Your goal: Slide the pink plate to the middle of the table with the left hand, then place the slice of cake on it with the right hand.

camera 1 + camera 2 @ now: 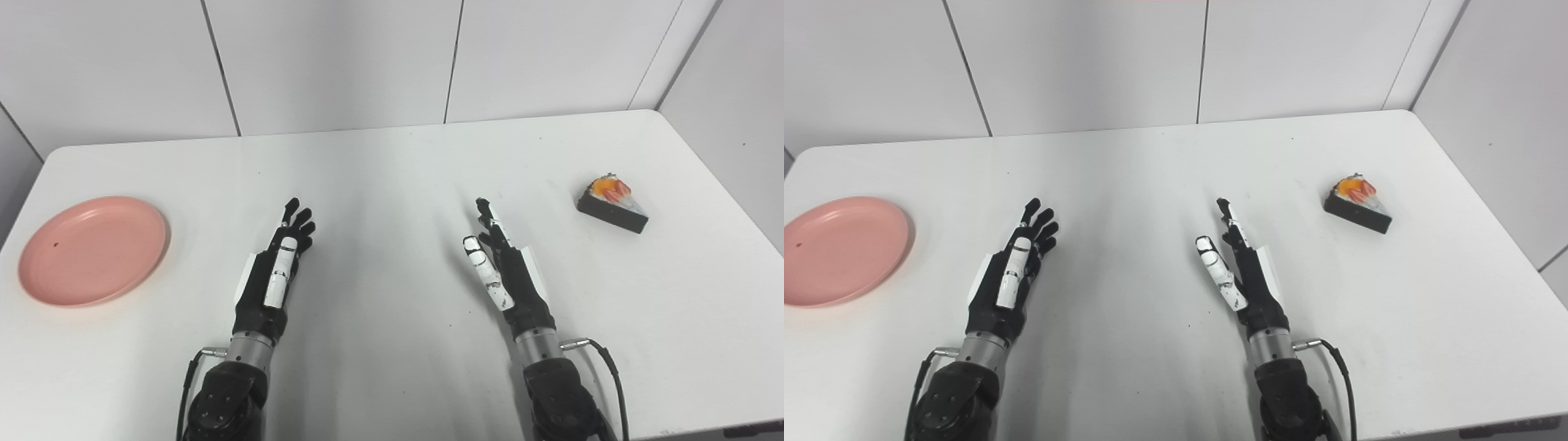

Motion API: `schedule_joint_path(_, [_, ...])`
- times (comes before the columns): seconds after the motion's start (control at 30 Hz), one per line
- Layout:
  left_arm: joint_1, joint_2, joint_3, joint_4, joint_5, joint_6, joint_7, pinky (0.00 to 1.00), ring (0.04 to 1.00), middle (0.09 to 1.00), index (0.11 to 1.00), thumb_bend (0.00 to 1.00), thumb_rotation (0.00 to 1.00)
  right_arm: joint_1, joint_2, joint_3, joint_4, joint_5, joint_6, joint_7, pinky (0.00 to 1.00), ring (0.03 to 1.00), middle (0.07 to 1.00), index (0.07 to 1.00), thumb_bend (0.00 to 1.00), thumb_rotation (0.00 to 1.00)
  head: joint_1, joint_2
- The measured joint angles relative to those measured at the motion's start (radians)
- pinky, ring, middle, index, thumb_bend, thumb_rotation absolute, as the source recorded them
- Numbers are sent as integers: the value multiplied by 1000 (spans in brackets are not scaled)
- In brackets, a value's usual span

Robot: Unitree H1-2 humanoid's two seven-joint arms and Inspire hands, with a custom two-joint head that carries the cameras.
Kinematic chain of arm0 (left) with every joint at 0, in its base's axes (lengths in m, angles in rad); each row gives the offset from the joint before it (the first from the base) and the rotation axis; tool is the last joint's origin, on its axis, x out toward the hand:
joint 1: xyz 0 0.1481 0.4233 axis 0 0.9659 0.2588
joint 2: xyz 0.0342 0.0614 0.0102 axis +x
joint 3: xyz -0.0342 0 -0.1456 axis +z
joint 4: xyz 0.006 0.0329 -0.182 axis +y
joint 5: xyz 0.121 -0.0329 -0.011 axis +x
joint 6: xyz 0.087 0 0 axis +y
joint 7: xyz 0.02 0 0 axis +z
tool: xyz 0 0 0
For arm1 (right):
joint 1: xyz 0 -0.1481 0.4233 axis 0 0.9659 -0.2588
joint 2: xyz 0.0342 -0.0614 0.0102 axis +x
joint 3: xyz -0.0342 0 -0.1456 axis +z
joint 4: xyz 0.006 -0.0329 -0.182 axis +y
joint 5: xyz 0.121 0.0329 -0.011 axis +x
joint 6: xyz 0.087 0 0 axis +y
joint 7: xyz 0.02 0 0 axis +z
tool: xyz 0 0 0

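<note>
Left hand (274, 275) and right hand (505, 269) — both empty, fingers extended.

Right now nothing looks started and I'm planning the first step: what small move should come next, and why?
Probably swing the left hand leftward toward the pink plate. The plate sits by the table's left edge, untouched, and both hands are open; the right hand holds nothing, and the cake slice needs the plate centred first.

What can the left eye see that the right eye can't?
Only the left eye view shows the whole pink plate with bare table around it, and a dark gap beside the table's left edge. Only the right eye view shows more wall past the table's right edge; its plate is cut off. Both show the cake slice and the open left hand and right hand.
</note>
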State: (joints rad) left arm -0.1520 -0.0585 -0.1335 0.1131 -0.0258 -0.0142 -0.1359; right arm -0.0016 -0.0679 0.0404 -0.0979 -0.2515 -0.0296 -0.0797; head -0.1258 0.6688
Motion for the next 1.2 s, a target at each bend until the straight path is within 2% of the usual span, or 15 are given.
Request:
schedule_joint_path(0.97, [1, 1, 0, -6, 0, 1, 0, 951, 942, 959, 960, 402, 1000, 0, 0, 2, -1, 0, 0, 0, 924, 962, 969, 957, 274, 1000, 3, 5])
schedule_joint_path(1.0, [1, 1, -1, -6, 0, 1, 0, 953, 944, 960, 961, 402, 1000, 0, 0, 2, -1, 0, 0, 0, 927, 964, 972, 959, 269, 1000, 38, -9])
schedule_joint_path(1.03, [1, 1, -1, -5, 0, 1, 0, 955, 944, 960, 960, 401, 1000, 0, 0, 2, 0, 1, 0, 0, 929, 966, 973, 960, 264, 1000, 38, -9])
schedule_joint_path(1.07, [1, 1, -1, -2, 0, 0, 0, 958, 943, 959, 959, 401, 1000, 0, 0, 1, 0, 1, 0, 0, 931, 967, 974, 960, 258, 1000, 88, -24])
schedule_joint_path(1.1, [0, 0, -2, 1, 0, -2, 0, 960, 942, 957, 958, 399, 1000, 0, -2, 1, 0, 2, 0, 0, 931, 966, 974, 960, 254, 1000, 89, -25])
schedule_joint_path(1.13, [0, -1, -3, 3, 0, -4, 0, 961, 941, 956, 957, 397, 1000, 0, -4, 2, 0, 3, 0, 1, 929, 965, 973, 959, 253, 1000, 144, -44])
schedule_joint_path(1.17, [0, -1, -5, 6, 1, -6, 0, 961, 941, 956, 957, 397, 1000, 1, -6, 2, 0, 3, 0, 1, 929, 965, 973, 959, 253, 1000, 144, -44])
schedule_joint_path(1.2, [-1, -2, -6, 9, 1, -8, 0, 967, 944, 958, 959, 397, 1000, 1, -7, 2, 0, 4, 0, 2, 930, 966, 974, 961, 257, 1000, 191, -64])
